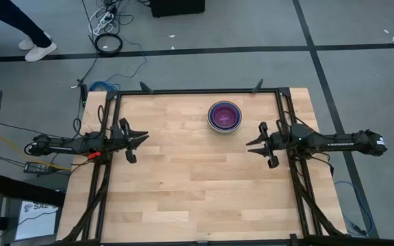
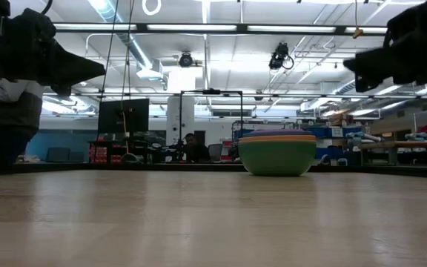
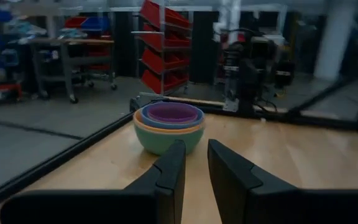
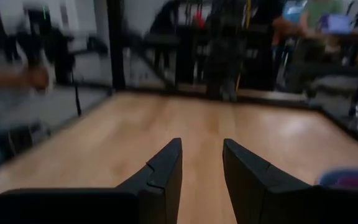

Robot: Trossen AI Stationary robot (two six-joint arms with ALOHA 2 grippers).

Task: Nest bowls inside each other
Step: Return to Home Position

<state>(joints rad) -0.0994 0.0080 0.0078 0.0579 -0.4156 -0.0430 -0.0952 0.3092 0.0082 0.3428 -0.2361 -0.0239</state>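
The bowls stand nested in one stack (image 1: pixel 224 116) on the wooden table, toward its far edge and right of the middle. The green bowl is outermost and rests on the tabletop (image 2: pixel 277 154), with orange, blue and purple rims inside it (image 3: pixel 168 124). My left gripper (image 1: pixel 142 141) hovers at the table's left side, pointing level toward the middle. It is open with nothing between its fingers (image 3: pixel 196 146). My right gripper (image 1: pixel 252 145) hovers at the right side, also level and open with nothing in it (image 4: pixel 202 144). The stack shows at the edge of the right wrist view (image 4: pixel 352 178).
A black metal frame (image 1: pixel 197 91) runs round the table's far and side edges. Bare wood (image 1: pixel 197 184) lies between the two grippers and toward the near edge. A person stands beyond the table's left far corner (image 2: pixel 6 111), and cables lie on the floor (image 1: pixel 108 42).
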